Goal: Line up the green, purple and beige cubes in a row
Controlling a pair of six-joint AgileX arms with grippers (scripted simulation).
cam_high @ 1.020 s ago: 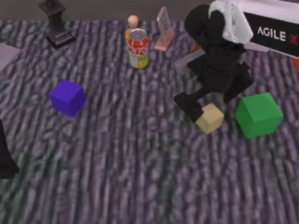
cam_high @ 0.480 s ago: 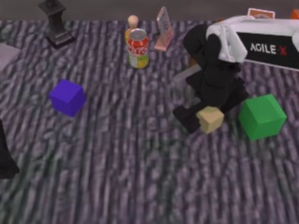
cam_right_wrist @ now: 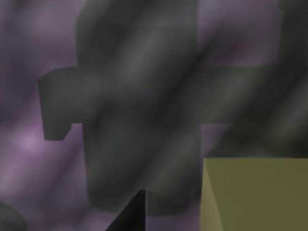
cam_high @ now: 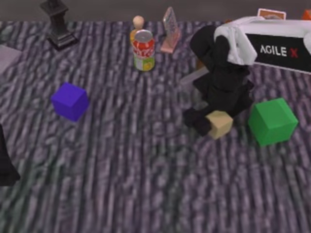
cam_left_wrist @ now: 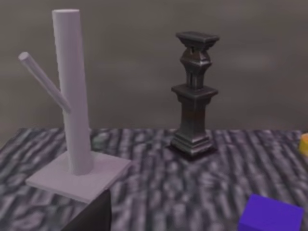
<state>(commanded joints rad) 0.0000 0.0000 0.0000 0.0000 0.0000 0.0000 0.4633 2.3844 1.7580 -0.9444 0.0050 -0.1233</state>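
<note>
Once the right gripper (cam_high: 210,122) grips the beige cube (cam_high: 221,124) at the green cube's (cam_high: 272,121) nine o'clock, fingers now still closing on it, it should lift straight; purple cube (cam_high: 70,101) lies far toward nine o'clock.

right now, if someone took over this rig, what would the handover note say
Right gripper: down at the beige cube, right of table centre; grip unclear.
Left arm: parked at the table's left edge.
Green cube: right of the beige one, apart from it.
Purple cube: far off on the left side.
Done: nothing lined up.
Left: bring all three cubes into one row.
</note>
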